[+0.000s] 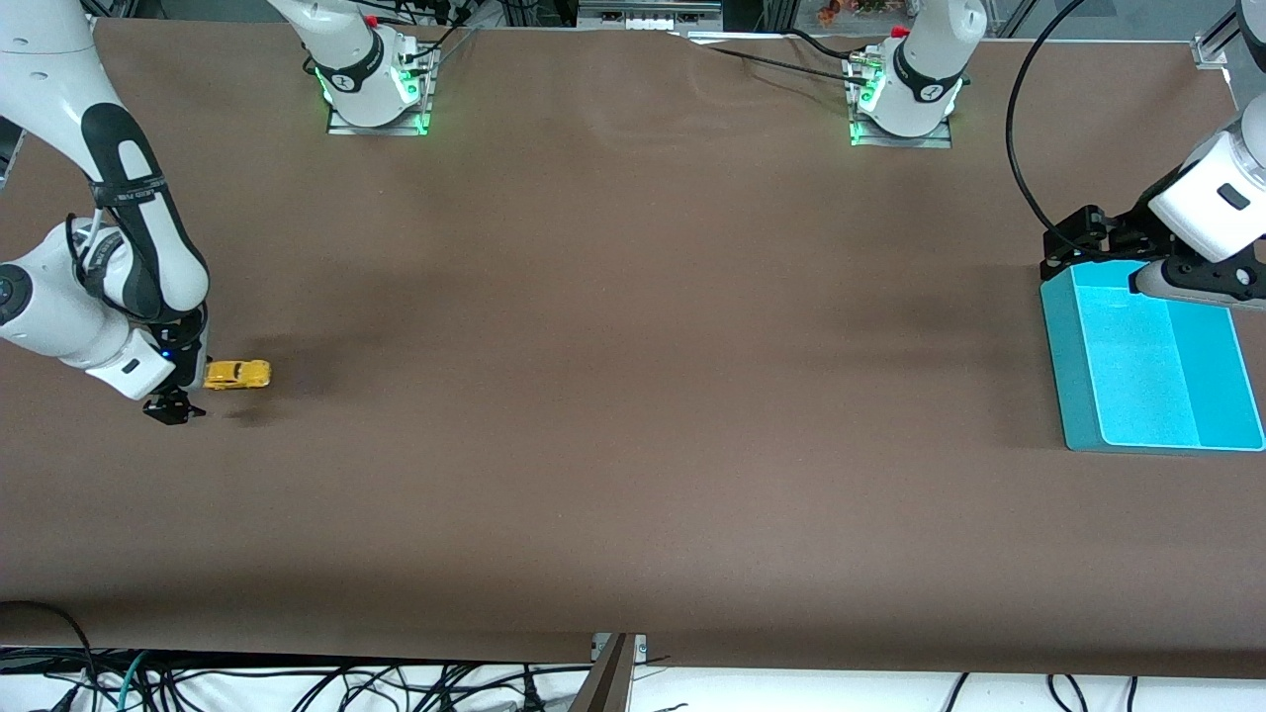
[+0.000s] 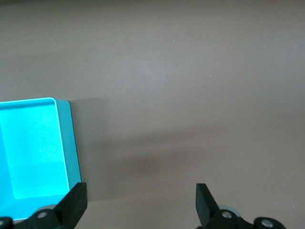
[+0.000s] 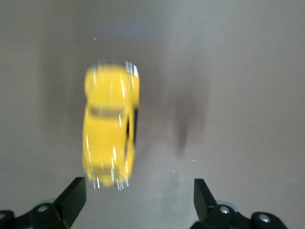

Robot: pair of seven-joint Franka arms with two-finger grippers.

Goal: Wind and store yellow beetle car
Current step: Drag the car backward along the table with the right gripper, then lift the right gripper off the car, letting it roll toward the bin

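From the front, the yellow beetle car (image 1: 237, 374) sits on the table (image 1: 633, 396) just beside the right gripper (image 1: 175, 408), while the left gripper (image 1: 1088, 237) waits over the teal bin (image 1: 1063, 336), likely for storing; both wrist views show 2 spread, empty fingers.

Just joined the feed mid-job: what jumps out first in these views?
The yellow beetle car sits on the brown table at the right arm's end, right beside the open right gripper. A bright cyan bin glows at the left arm's end, with the open left gripper hovering by its edge.
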